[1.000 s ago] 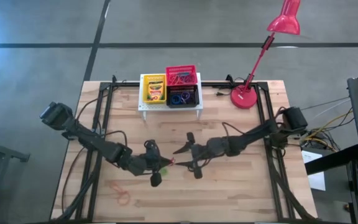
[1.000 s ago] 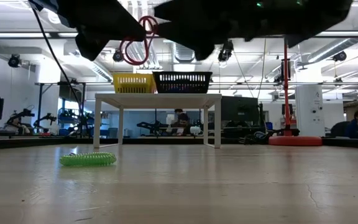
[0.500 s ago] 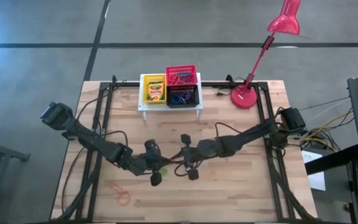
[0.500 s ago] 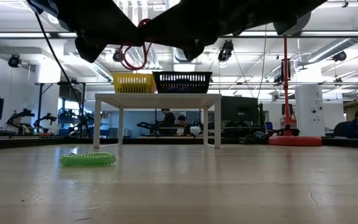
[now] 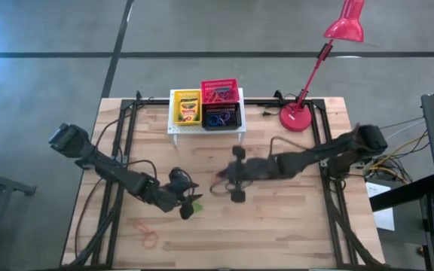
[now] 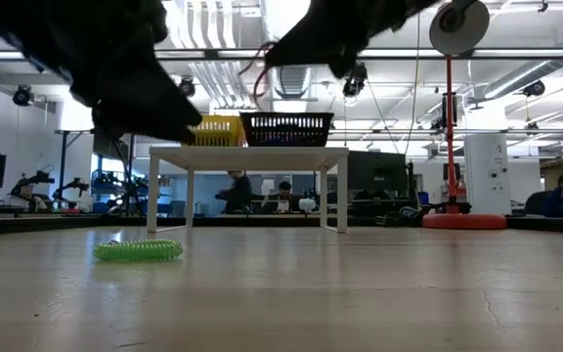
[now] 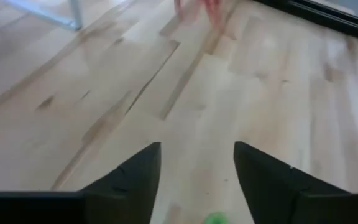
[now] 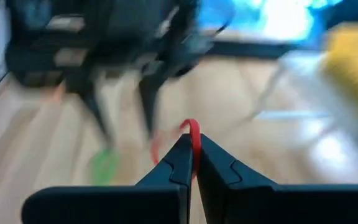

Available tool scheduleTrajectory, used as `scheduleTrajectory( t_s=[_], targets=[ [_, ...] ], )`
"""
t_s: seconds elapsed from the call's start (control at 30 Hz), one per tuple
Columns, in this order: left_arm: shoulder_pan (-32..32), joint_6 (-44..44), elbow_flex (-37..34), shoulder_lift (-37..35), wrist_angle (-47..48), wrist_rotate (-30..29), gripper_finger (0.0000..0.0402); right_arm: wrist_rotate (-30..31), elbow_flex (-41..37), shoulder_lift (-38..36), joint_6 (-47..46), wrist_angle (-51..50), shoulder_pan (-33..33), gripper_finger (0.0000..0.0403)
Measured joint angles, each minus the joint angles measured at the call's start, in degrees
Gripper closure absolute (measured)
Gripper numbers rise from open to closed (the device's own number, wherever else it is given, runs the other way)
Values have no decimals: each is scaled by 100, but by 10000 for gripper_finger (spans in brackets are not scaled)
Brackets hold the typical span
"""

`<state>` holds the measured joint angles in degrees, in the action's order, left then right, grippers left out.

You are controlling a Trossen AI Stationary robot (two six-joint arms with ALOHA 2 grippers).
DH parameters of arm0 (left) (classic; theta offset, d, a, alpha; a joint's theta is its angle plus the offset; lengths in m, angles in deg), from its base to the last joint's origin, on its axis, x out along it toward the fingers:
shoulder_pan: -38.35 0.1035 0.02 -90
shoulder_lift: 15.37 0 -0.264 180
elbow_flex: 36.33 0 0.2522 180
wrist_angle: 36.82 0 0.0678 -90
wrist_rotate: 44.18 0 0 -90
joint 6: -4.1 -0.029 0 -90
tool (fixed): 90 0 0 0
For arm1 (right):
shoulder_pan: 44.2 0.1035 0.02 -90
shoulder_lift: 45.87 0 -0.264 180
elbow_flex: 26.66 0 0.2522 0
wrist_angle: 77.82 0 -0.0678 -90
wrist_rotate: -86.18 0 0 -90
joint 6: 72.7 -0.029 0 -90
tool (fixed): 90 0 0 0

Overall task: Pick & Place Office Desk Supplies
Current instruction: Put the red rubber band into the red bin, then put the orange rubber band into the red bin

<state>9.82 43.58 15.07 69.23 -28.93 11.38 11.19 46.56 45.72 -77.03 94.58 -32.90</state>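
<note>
One red loop (image 8: 191,138) seemingly between right end effector (image 8: 193,163) tips

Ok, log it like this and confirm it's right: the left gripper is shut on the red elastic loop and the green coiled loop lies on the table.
Not quite. The red elastic loop is pinched in the right gripper, as the right wrist view shows. The left wrist view shows the left gripper open and empty. The green coiled loop does lie on the table.
</note>
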Motion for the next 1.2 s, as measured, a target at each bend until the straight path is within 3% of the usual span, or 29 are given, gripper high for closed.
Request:
scheduleTrajectory(
  t_s=[0.13, 0.3, 0.53, 0.8, 0.9, 1.2],
  targets=[
    [1, 158, -178, 0, -69, -56, 178, 20, 500, -352, 390, -476, -666, 394],
    [1, 146, -218, 0, -216, -119, 179, 14, 1343, -260, 734, -925, -1780, 394],
    [1, 142, -236, 0, -203, -210, 191, -24, 2223, 629, 640, -1095, -3283, 394],
    [1, 147, -237, 0, -205, -223, 202, -692, 2846, 1412, 61, -1518, -3957, 390],
    [-5, 183, -235, 0, -203, -221, 204, -908, 2994, 1456, 45, -1866, -4047, 364],
    [-5, 280, -237, 0, -203, -203, 207, -733, 3261, 1008, 414, -3223, -4202, 241]
  ],
)
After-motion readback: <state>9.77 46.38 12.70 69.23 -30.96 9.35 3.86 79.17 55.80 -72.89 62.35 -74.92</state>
